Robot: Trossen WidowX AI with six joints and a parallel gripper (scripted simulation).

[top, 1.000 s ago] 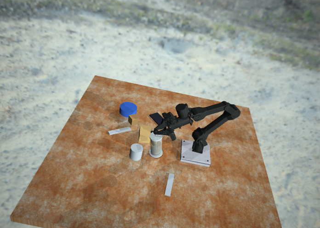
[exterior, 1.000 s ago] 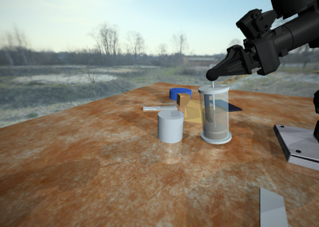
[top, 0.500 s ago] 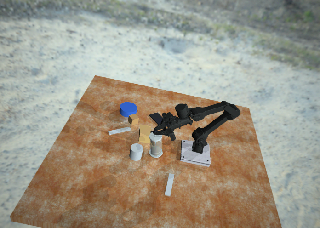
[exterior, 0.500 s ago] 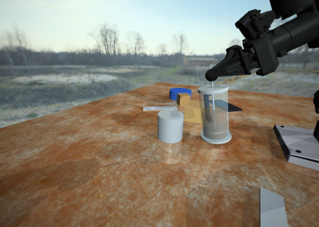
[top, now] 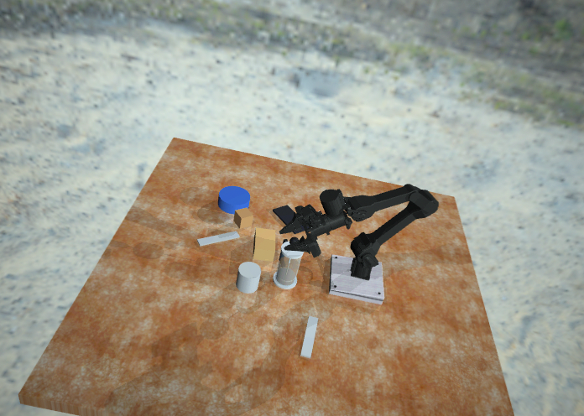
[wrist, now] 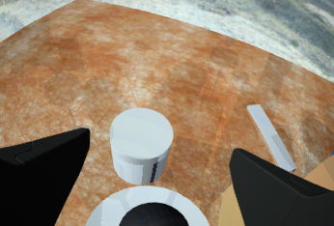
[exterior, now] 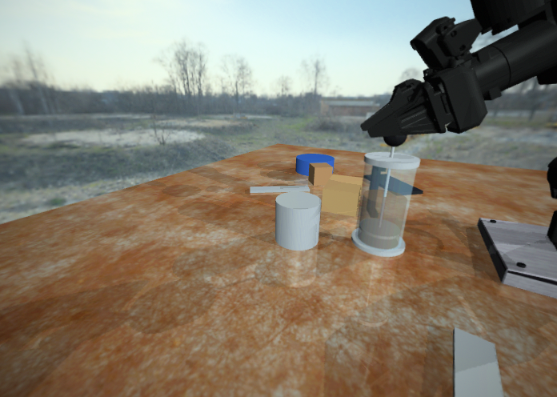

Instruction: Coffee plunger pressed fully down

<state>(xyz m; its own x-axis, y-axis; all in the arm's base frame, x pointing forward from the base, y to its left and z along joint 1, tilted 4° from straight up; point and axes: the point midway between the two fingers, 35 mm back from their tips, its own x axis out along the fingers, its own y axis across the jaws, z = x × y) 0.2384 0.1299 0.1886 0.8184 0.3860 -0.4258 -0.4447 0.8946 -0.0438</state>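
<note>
Rust-brown table (exterior: 134, 294) outdoors, scrubland and bare trees behind. Contents, left to right in the exterior view: flat grey strip (exterior: 278, 189), lying; grey cylinder (exterior: 298, 220), upright; blue disc (exterior: 314, 162) at the back, a small tan cube (exterior: 320, 173) in front of it, a larger tan block (exterior: 342, 194) just beside the cube. Coffee press (exterior: 383, 203): clear cylinder on a white base, long axis tilted, leaning with its top toward the arm, near the table's middle, between the grey cylinder and the arm's grey base plate (exterior: 517, 253). Plunger rod slants toward the arm with the press; its black knob (exterior: 394, 140) sits just above the white lid, filter disc low in the glass. Pincer (exterior: 386, 130): spread wide, fingers apart on either side of the knob, gripping nothing. Second grey strip (exterior: 476, 366), near right.
</note>
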